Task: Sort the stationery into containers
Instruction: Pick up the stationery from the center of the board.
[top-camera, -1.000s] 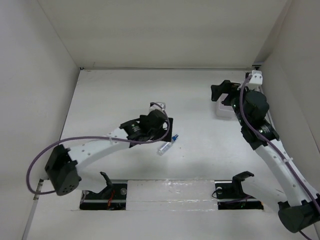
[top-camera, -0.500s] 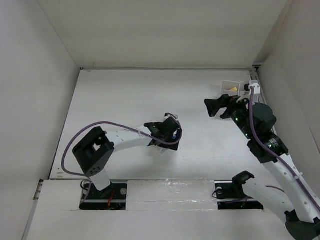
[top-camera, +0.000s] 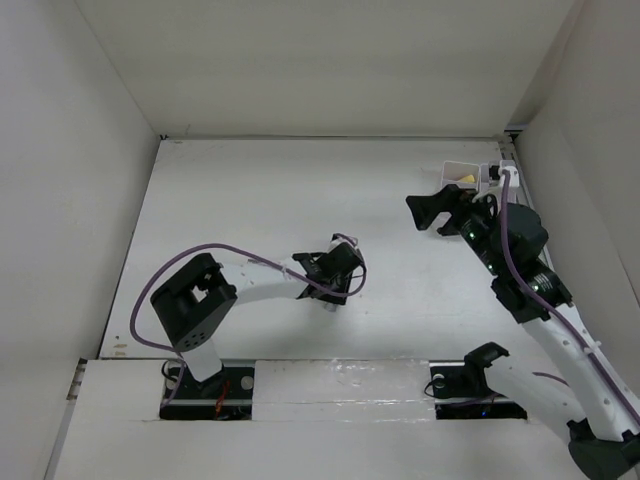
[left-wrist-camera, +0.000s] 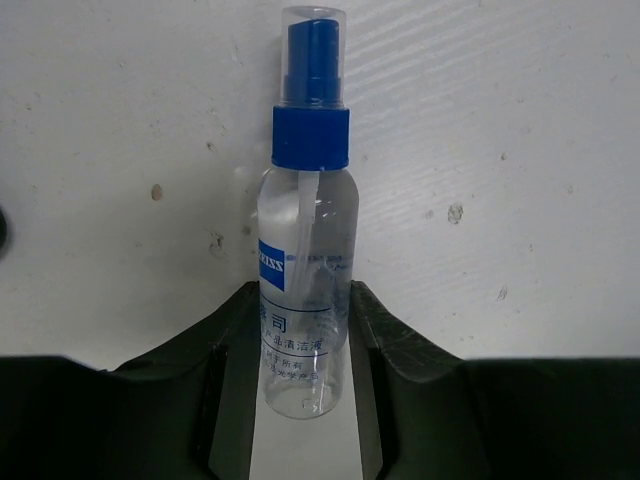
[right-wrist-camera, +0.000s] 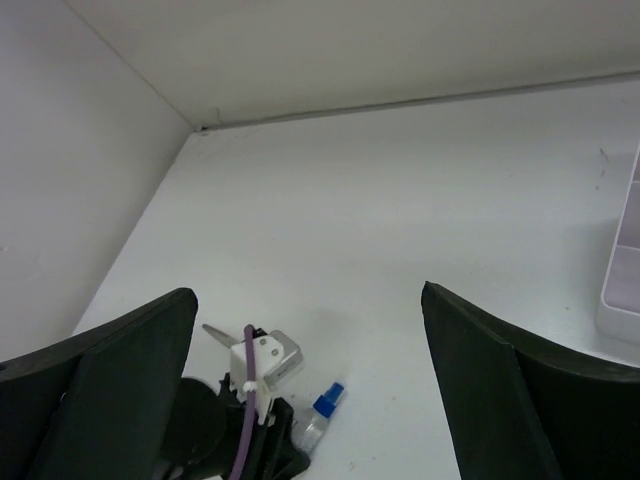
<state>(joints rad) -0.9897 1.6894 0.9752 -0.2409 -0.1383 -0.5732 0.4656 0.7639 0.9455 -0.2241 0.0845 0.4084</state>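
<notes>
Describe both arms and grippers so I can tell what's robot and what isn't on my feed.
Both arms match. The left arm and right arm have white links joined by chunky black joint housings. A purple cable loops along each. The left gripper and right gripper each have two broad matte black fingers with angular tips.

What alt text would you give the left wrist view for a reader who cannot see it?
A small clear bottle with a blue spray cap lies on a scuffed white table, cap toward the top. The left pincer grips its lower half, one dark finger against each side.
</notes>
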